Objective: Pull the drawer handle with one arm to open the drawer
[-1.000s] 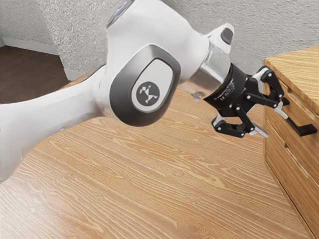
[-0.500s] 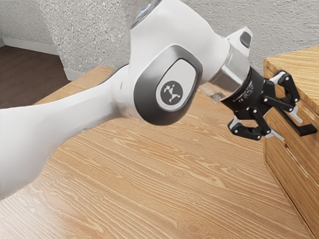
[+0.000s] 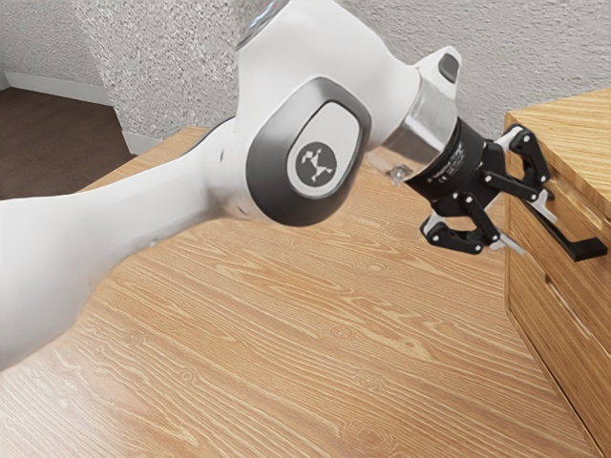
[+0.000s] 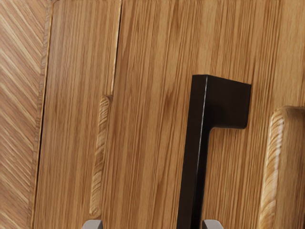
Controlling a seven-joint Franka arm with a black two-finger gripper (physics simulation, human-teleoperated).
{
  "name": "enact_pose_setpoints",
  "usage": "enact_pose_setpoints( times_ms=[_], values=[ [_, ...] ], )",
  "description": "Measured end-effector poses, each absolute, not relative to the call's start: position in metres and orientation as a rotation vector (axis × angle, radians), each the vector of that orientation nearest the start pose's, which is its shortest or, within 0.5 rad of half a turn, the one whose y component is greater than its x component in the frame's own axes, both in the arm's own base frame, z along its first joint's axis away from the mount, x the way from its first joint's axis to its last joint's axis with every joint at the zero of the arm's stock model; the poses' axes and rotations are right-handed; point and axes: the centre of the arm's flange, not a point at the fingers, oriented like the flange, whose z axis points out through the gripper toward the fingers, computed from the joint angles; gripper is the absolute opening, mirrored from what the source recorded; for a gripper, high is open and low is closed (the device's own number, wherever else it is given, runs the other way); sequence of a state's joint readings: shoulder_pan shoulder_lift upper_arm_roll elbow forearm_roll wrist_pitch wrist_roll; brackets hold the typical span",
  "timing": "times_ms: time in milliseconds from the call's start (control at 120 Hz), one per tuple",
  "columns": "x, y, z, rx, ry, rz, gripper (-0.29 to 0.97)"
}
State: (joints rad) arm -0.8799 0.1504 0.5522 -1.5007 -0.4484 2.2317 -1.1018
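Hovering at the drawer [image 3: 573, 281] front with the end effector [image 3: 527, 226] spread wide, gripping nothing. Straddling the far end of the black handle [image 3: 578, 246], fingertips [image 4: 92, 224] either side of the bar in the wrist view, apparently clear of it. Nothing opened yet, judging by the flush front; closing and pulling left to do. Plenty of bare worktop [image 3: 286, 334] behind for the pull; little room under the cabinet top [image 3: 573, 124] edge, just above the upper finger.
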Motion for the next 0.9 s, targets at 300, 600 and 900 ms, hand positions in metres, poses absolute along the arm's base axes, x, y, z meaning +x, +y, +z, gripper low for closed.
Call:
enact_pose_setpoints(
  times_ms=[300,600,900],
  values=[
    [0.595,-0.250,0.658,2.222,1.060,0.272,0.20],
    [0.603,-0.239,0.652,2.215,1.078,0.267,0.20],
    [0.604,-0.243,0.648,2.218,1.074,0.257,0.19]
  ],
)
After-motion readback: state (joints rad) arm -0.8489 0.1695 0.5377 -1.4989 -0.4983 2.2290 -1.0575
